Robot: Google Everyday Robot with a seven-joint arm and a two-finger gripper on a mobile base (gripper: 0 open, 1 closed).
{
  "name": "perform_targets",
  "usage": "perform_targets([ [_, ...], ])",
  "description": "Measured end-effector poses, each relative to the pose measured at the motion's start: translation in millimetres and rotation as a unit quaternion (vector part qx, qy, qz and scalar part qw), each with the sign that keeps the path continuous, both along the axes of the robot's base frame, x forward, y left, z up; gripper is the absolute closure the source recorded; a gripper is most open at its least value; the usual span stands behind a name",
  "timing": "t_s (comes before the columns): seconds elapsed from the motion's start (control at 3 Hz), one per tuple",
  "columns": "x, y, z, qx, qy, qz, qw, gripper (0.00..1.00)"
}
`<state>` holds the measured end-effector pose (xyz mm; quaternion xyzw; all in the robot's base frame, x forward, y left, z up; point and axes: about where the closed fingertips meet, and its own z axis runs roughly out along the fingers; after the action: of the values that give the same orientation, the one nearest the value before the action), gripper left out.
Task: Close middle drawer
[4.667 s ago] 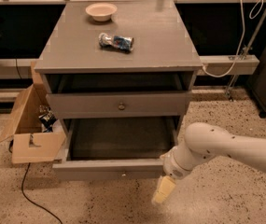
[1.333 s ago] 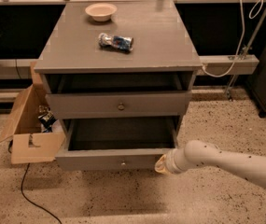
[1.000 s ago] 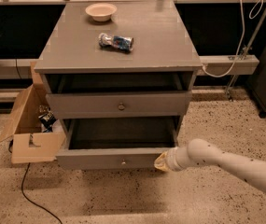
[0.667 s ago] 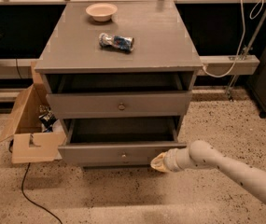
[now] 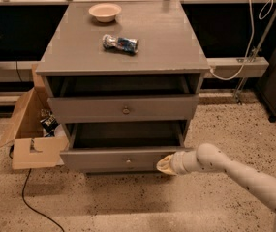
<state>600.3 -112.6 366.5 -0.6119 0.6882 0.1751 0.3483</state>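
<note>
The grey wooden cabinet (image 5: 128, 42) stands in the middle of the camera view. The middle drawer (image 5: 99, 159), with a small brass knob (image 5: 126, 161), stands partly pulled out, and its dark inside shows behind the front. My gripper (image 5: 165, 164) is at the right end of that drawer's front and touches it; the white arm (image 5: 234, 173) comes in from the lower right. The top drawer (image 5: 89, 109) above it stands slightly out. The lowest drawer is hidden under the middle one.
A beige bowl (image 5: 104, 11) and a crushed blue-and-silver can (image 5: 120, 43) lie on the cabinet top. An open cardboard box (image 5: 28, 134) stands at the cabinet's left, with a black cable (image 5: 31, 197) on the speckled floor. A white cable (image 5: 246, 37) hangs by a ledge on the right.
The middle drawer has slid back into the cabinet by a good part of its length. My gripper has moved left and inward with the drawer front.
</note>
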Motion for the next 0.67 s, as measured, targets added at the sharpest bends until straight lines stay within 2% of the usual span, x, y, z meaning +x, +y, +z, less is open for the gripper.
perform_targets([
  [0.33, 30, -9, -4, 0.002, -0.030, -0.004, 0.9995, 1.00],
  [0.67, 48, -17, -5, 0.008, -0.052, -0.016, 0.9985, 1.00],
])
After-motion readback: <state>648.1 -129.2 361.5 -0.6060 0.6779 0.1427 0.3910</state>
